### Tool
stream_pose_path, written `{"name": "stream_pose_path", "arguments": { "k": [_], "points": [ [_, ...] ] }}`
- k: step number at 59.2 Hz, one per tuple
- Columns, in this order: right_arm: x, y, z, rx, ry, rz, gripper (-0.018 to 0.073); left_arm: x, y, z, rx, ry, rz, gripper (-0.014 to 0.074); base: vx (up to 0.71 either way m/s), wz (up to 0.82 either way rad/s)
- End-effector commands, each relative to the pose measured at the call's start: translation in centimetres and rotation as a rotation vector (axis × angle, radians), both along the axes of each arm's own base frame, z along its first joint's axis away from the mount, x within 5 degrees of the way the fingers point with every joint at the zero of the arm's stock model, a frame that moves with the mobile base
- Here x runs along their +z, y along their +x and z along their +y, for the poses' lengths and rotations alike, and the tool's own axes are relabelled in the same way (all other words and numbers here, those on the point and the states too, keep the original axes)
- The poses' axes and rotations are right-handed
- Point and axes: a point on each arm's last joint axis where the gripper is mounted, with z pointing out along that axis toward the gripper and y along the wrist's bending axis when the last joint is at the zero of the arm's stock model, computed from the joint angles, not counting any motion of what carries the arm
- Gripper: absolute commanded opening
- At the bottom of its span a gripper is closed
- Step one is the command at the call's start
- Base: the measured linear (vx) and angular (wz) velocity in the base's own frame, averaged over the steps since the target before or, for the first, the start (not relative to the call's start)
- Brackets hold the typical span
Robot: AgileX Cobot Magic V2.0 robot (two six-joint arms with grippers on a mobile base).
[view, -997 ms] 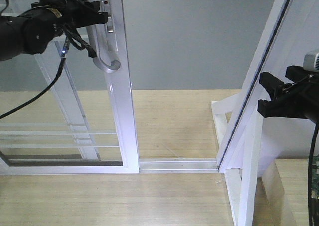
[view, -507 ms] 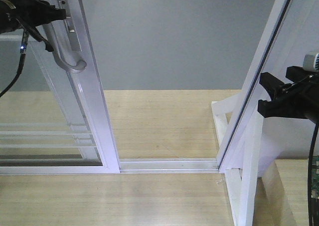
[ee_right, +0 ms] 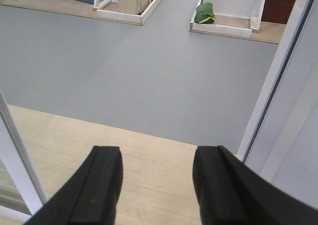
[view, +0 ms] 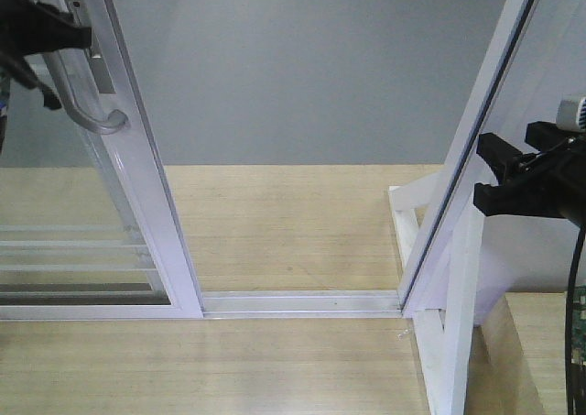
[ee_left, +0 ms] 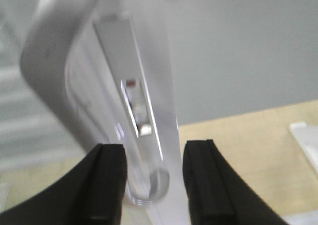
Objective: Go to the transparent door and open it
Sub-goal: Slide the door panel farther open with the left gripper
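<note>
The transparent door [view: 137, 204] stood at the left of the front view, its curved handle [view: 87, 103] at upper left. The left gripper [ee_left: 154, 180] had its fingers spread either side of the door stile. The right gripper [ee_right: 156, 185], at the right, was spread and held nothing.

White-framed transparent door [view: 137, 172] with silver-white handle [view: 87, 103]; black left claw [ee_left: 153, 185]; grey floor [ee_right: 149, 71].

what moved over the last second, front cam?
The transparent door slid further left along its floor track, widening the opening. The left gripper went left with it, still at the pull handle. The right gripper stayed put by the fixed frame, holding nothing.
</note>
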Motion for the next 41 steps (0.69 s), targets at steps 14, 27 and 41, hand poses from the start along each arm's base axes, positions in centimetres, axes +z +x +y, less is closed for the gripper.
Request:
{"name": "stream_pose_path", "arguments": {
  "k": [14, 27, 41],
  "points": [
    [1.7, 0.1, 0.3, 0.031, 0.028, -0.088, 0.041, 2.6, -10.6, 0.9, 0.001, -0.026, -0.179, 0.0398, 0.0, 0.0],
    [1.7, 0.1, 0.3, 0.032, 0.026, -0.089, 0.041, 5.6, -18.5, 1.6, 0.002, -0.045, -0.337, 0.0398, 0.0, 0.0],
    [1.7, 0.1, 0.3, 0.032, 0.026, -0.089, 0.041, 8.0, -24.7, 2.1, 0.001, -0.06, -0.508, 0.0398, 0.0, 0.0]
  ]
}}
